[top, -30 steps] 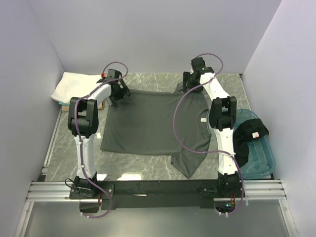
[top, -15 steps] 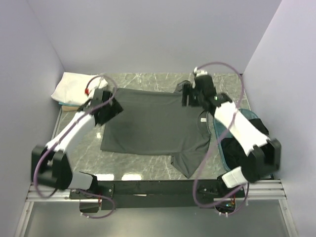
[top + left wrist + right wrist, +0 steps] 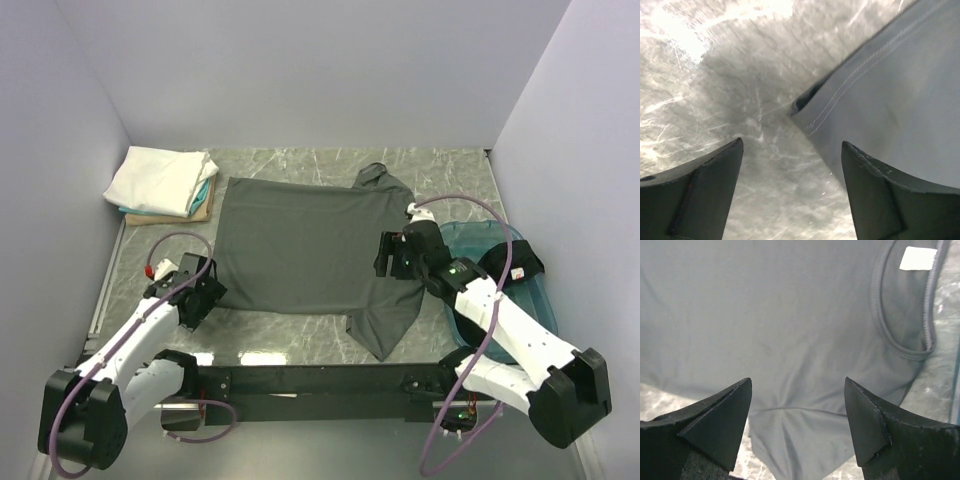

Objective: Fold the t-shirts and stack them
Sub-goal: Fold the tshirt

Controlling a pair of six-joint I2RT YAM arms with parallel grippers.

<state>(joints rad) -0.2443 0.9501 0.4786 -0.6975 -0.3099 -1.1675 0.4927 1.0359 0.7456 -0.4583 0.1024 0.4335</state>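
While dark grey t-shirt (image 3: 300, 245) lies spread flat on marble table (image 3: 330, 165), left gripper (image 3: 791, 144) hangs open just by its near-left hem corner, holding nothing. Right gripper (image 3: 797, 382) open too, empty, over shirt near white neck label (image 3: 918, 258). Folded white t-shirt (image 3: 155, 180) at far-left corner. Black t-shirt (image 3: 505, 270) in teal bin (image 3: 530, 325).

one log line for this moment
grey t-shirt spread flat | left gripper open at its hem corner | right gripper open near collar | nothing held

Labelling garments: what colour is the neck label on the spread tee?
White neck label; clearest in the right wrist view.
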